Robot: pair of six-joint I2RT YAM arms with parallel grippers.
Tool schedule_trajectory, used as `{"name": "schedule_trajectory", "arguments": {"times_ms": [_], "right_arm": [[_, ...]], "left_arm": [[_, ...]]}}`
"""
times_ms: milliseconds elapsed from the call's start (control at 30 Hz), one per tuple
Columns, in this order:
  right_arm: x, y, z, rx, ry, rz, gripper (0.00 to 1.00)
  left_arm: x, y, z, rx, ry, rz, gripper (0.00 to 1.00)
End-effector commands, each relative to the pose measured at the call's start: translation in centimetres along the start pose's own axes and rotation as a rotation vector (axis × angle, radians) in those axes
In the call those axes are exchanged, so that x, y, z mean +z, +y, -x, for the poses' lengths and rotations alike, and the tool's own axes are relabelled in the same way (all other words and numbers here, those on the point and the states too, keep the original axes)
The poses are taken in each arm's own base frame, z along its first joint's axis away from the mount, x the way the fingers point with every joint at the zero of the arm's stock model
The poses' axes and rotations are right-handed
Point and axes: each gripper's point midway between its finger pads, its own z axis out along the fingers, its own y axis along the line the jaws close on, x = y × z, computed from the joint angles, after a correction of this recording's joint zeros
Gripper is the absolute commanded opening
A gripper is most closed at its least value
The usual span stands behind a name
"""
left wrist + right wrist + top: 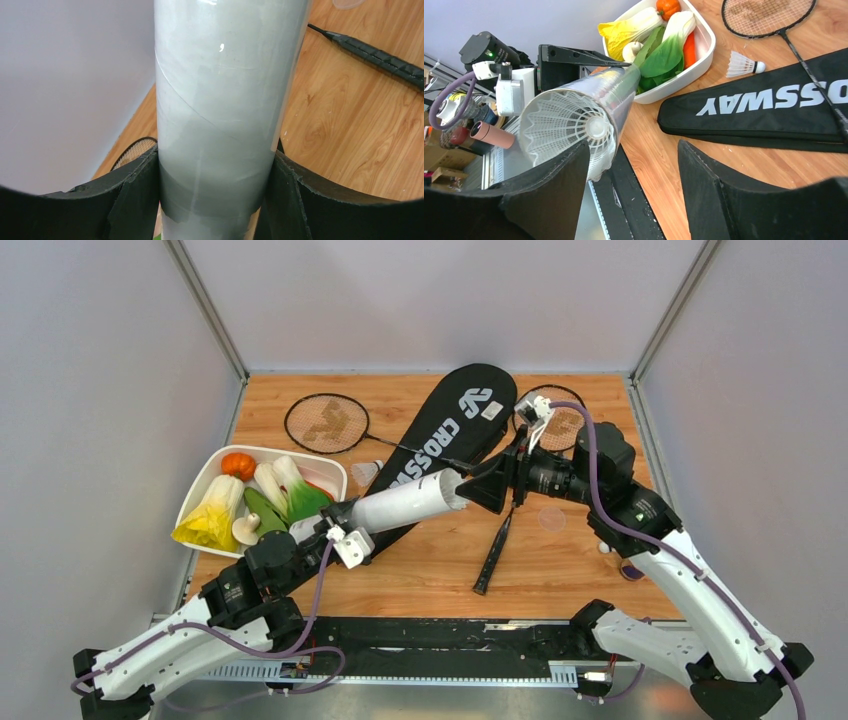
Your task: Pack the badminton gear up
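Tube: long white cylinder [405,505] with a smooth wall and a faint spiral seam. It is lifted off the wooden surface [440,575] and slants above the bag's near end, mouth towards the right arm.
Tube contents: the right wrist view shows a white feather shuttlecock [574,125] seated just inside the mouth, ribbed skirt facing out.
Left pincer [215,185]: pinching the tube near its lower end, black pads pressed on both sides.
Right pincer [634,170]: spread at the tube mouth, holding nothing.
Loose shuttlecock [366,473]: lies on the surface between tray and bag.
Bag [450,435]: black fabric with white "CROSSWAY" lettering, lying flat and diagonal.
Rackets: thin black frames, brownish strings. One head [325,423] lies left of the bag, the other [560,422] behind the right arm. The left wrist view shows a ridged black grip [380,57].
Tray [300,455]: white, glossy, holds toy vegetables, at the left.
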Motion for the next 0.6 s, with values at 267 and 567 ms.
{"name": "schedule_trajectory", "arguments": {"times_ms": [267,567], "right_arm": [[3.8,0.6,-2.0,0.063,0.05,0.111,0.65],[5.1,-0.4,-3.5,0.063,0.106,0.102,0.42]], "left_arm": [[-0.2,1.4,3.1,-0.035,-0.102,0.031,0.49],[-0.2,1.6,2.8,-0.021,-0.087,0.04,0.49]]}}
